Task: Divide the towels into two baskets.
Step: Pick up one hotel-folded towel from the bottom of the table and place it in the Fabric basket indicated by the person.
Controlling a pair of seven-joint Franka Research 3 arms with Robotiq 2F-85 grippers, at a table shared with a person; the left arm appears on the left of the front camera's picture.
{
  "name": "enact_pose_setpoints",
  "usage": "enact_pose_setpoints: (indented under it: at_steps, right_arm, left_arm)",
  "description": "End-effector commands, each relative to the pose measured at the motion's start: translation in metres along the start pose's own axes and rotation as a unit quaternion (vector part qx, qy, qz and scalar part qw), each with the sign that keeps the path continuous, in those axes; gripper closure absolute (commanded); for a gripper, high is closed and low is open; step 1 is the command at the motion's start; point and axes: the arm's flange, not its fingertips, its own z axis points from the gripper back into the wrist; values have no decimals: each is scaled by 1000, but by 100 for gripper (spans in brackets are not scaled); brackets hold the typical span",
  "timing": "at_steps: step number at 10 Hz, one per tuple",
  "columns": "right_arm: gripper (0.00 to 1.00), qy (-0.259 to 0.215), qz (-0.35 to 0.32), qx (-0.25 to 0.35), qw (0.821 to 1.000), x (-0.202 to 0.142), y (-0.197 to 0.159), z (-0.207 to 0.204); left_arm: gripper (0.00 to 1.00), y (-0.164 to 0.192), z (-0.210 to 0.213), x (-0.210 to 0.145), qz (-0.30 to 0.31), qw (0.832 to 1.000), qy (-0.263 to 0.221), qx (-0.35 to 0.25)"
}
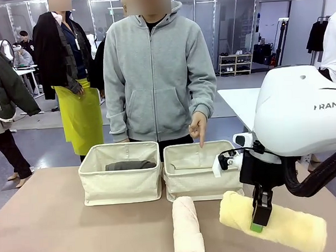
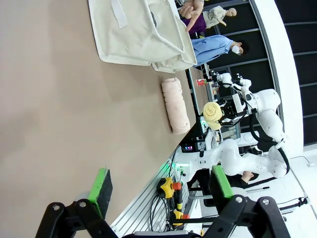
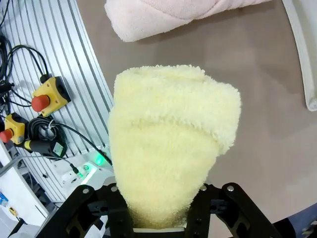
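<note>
Right gripper (image 1: 260,215), clamped mid-roll on the yellow towel (image 1: 295,227), stands just front-right of the right basket (image 1: 195,183), roll lying crosswise; left gripper (image 2: 157,182) gapes empty.

Right arm (image 1: 298,112): white, comes in at the right of the frame, wrist turned straight down. Right gripper (image 1: 260,221): lower right, 2 fingers vertical, clamped across the yellow towel (image 1: 295,227). Left gripper (image 2: 161,186): bottom edge of the left wrist view, 2 green pads (image 2: 101,186) spread wide apart.
</note>
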Motion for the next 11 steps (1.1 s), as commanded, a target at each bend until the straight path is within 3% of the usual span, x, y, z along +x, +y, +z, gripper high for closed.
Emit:
enact_pose_setpoints:
  at_steps: [1,5,7,8,11]
  right_arm:
    - [63,-31,44,-44,998,15,-6,12]
    - [63,33,189,-136,972,108,-64,54]
    - [63,43,225,-165,959,146,-106,63]
    - [63,26,238,-164,957,163,-131,62]
    - [63,22,299,-184,936,206,-192,42]
  left_arm:
    - [0,-1,3,-1,3,1000,1,3]
    - [0,-1,3,-1,3,1000,1,3]
    - [0,-1,3,-1,3,1000,1,3]
    - [0,-1,3,-1,3,1000,1,3]
    - [0,-1,3,-1,3,1000,1,3]
